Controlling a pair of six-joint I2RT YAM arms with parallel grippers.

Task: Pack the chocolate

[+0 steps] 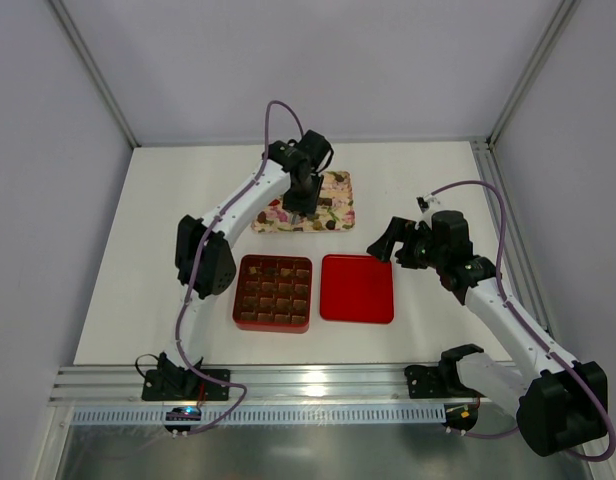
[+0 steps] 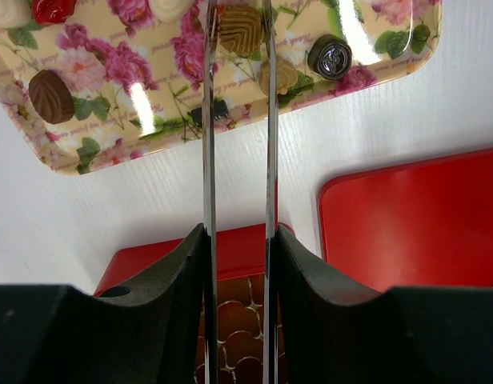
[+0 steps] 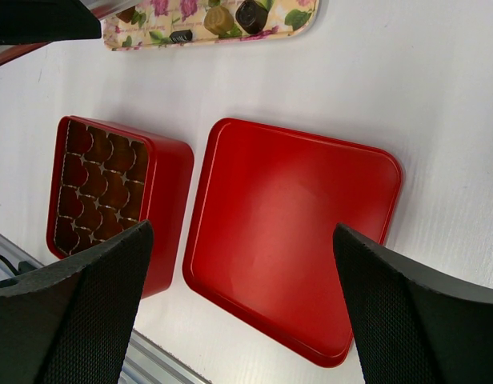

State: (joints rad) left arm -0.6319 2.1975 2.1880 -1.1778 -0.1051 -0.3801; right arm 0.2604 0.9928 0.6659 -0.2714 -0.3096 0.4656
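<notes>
While left end effector narrowly brackets 1 chocolate, grip unclear | right end effector wide, empty

left arm stretched forward | left tool down, fingers narrow | right arm bent | right tool wide open

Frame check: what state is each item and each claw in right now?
red box: open, lid off, upright.
red lid: lying flat beside the box, not touching it.
floral tray: holding loose chocolates.
left claw: narrowed around a ridged chocolate on the tray; grip uncertain.
right claw: open, empty, above the lid.
</notes>
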